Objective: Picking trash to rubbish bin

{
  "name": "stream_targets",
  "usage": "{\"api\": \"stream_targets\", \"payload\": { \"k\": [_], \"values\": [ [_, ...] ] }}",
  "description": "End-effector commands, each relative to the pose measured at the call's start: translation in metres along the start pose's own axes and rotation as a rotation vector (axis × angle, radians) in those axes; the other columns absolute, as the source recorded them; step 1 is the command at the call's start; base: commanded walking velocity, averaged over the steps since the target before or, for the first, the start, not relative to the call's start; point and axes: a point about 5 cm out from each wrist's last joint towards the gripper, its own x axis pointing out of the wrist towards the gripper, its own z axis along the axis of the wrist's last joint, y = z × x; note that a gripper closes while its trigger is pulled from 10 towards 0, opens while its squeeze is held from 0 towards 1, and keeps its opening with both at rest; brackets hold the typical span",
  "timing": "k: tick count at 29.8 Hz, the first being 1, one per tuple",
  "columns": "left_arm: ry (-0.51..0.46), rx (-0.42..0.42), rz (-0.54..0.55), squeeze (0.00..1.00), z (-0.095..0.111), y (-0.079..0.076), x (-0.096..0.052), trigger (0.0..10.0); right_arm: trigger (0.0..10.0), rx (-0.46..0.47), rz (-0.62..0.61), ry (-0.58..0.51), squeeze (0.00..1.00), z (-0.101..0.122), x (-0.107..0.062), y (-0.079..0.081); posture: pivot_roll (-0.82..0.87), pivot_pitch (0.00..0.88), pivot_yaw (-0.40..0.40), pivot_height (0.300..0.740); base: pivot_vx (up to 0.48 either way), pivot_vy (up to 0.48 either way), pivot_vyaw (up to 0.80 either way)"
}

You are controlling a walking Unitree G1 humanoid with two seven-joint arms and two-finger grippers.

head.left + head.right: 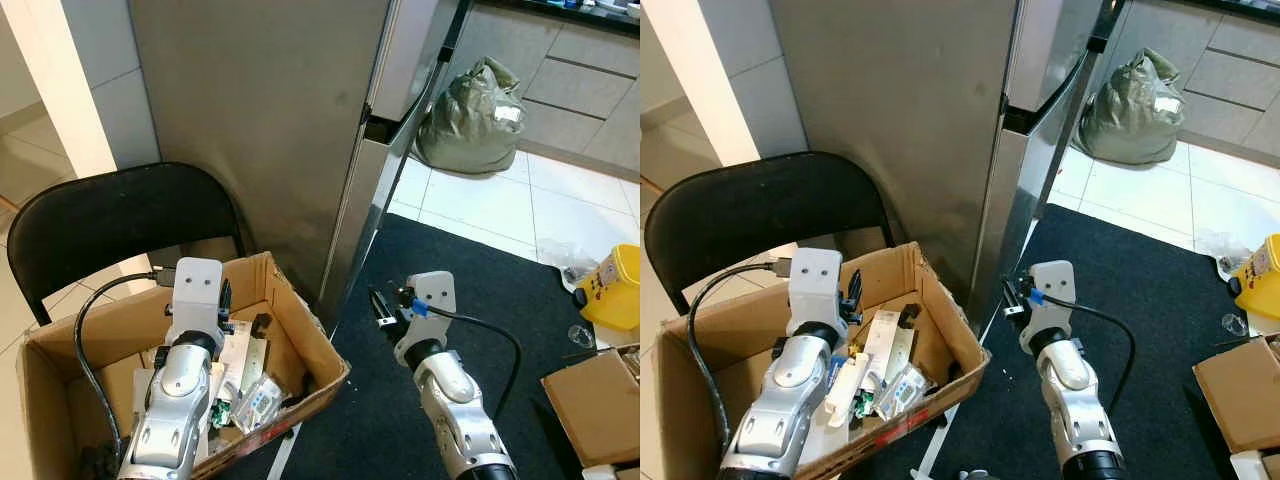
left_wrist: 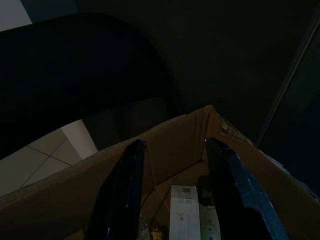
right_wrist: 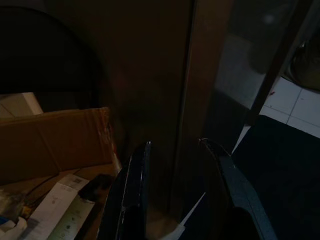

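Observation:
A cardboard box (image 1: 305, 330) used as the rubbish bin sits on a chair in front of me, holding several pieces of trash: white paper cartons (image 1: 240, 350) and small packets (image 1: 258, 400). My left gripper (image 2: 172, 150) hangs open over the box with nothing between its fingers (image 2: 127, 175). My right gripper (image 3: 175, 147) stands open and empty just right of the box, over the dark mat (image 1: 480, 290), facing the steel fridge (image 1: 290, 120).
A black folding chair (image 1: 110, 220) stands under the box. A green rubbish bag (image 1: 475, 115) leans by the cabinets at the back. A yellow container (image 1: 618, 285), crumpled plastic (image 1: 568, 260) and another cardboard box (image 1: 600, 400) lie at the right.

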Motion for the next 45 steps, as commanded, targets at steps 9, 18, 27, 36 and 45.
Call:
{"api": "stream_targets", "payload": {
  "k": [9, 18, 27, 36, 45],
  "values": [
    [0.036, -0.03, -0.011, 0.0, -0.0062, -0.0048, -0.0032, 10.0, 10.0, 0.002, 0.0, 0.018, 0.0, -0.0028, -0.0033, -0.0003, 0.0, 0.11, -0.079, 0.74, -0.286, 0.0, 0.0],
    [0.036, -0.032, -0.014, 0.0, -0.0061, -0.0052, -0.0033, 10.0, 10.0, 0.001, 0.0, 0.02, 0.0, -0.003, -0.0037, 0.0, 0.0, 0.114, -0.079, 0.74, -0.315, 0.0, 0.0],
    [0.039, -0.031, -0.012, 0.0, -0.0062, -0.0056, -0.0031, 10.0, 10.0, -0.001, 0.002, 0.022, 0.0, -0.0027, -0.0033, -0.0006, 0.0, 0.116, -0.082, 0.74, -0.288, 0.0, 0.0],
    [0.039, -0.033, -0.007, 0.0, -0.0059, -0.0058, -0.0023, 10.0, 10.0, 0.002, 0.003, 0.021, 0.0, -0.0018, -0.0028, -0.0005, 0.0, 0.121, -0.083, 0.74, 0.0, 0.0, 0.0],
    [0.04, -0.028, -0.011, 0.0, -0.0057, -0.0066, -0.0008, 10.0, 10.0, 0.017, -0.005, 0.021, 0.0, -0.0013, -0.002, -0.0004, -0.01, 0.125, -0.079, 0.74, 0.0, 0.0, -0.24]
  ]
}}
